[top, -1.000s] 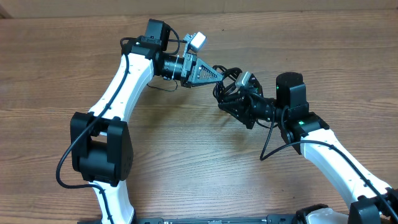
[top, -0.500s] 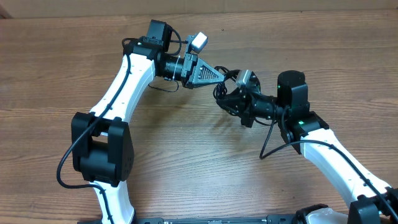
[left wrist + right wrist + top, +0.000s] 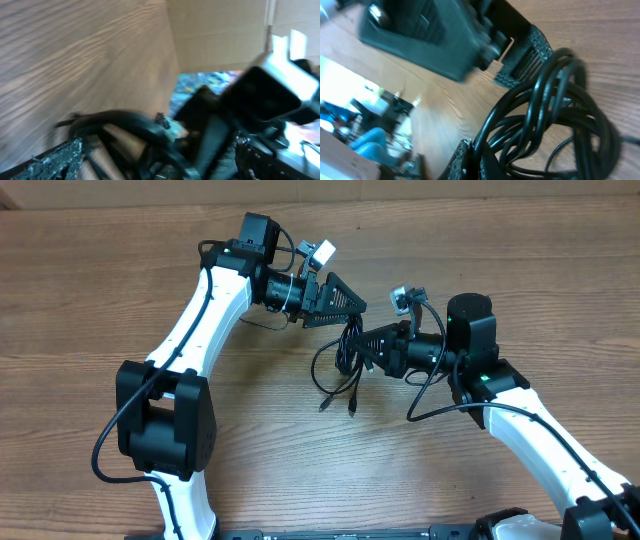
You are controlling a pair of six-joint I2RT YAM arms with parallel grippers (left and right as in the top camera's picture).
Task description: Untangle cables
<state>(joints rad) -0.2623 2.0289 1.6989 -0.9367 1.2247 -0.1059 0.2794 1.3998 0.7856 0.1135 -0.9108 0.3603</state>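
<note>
Overhead view: right gripper [image 3: 368,345] is clamped shut on the cables [image 3: 338,372], centre of frame, just right of the bundle. The bundle hangs as a loose black clump below and left of it, with two plug ends [image 3: 352,410] trailing onto the wooden table [image 3: 120,270]. Left gripper [image 3: 345,298] sits just above the clump at upper centre. Its jaws look spread and hold nothing, though the left wrist view is too blurred to confirm. Right wrist view shows several loops of cable [image 3: 545,110] crossing over each other, pinched at the bottom edge. Step in hand, I'd say: re-grip and pull apart. To do it well, the left should probably take one strand or a free plug end, not the whole clump. Then it should draw slowly away sideways while the right holds firm. Watch for loops cinching tight.
</note>
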